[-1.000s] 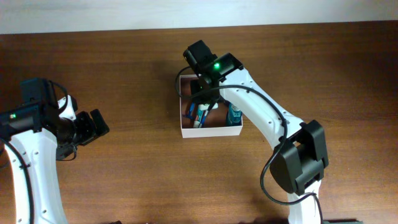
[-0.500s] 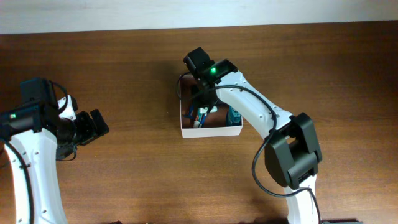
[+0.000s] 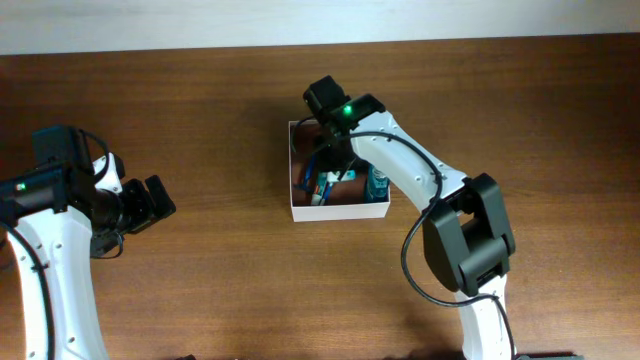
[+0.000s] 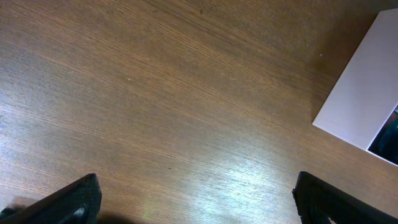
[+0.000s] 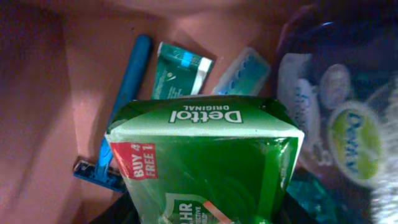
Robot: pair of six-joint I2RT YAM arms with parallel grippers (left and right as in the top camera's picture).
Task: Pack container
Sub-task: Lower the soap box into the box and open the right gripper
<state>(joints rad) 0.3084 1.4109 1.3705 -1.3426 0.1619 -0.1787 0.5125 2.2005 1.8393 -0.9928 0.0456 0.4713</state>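
The container (image 3: 340, 212) is a square white-walled box at the table's middle; its pinkish inside (image 5: 50, 124) fills the right wrist view. My right gripper (image 3: 333, 165) hangs over the container and is opening around a green Dettol packet (image 5: 205, 162), just above the contents. Below it lie a blue razor (image 5: 124, 106), a small green sachet (image 5: 180, 71), a teal blister pack (image 5: 244, 71) and a bottle (image 5: 348, 137). My left gripper (image 3: 150, 200) is open and empty over bare wood far to the left. The container's white wall (image 4: 364, 93) shows in the left wrist view.
The brown wooden table (image 3: 200, 290) stretches around the container. The right arm (image 3: 420, 180) reaches over the container's right side and hides part of it. A pale wall edge runs along the table's back (image 3: 150, 30).
My right arm has swung its elbow slightly, and the gripper with the green packet has shifted a little right and toward the container's middle. The left arm has not moved.
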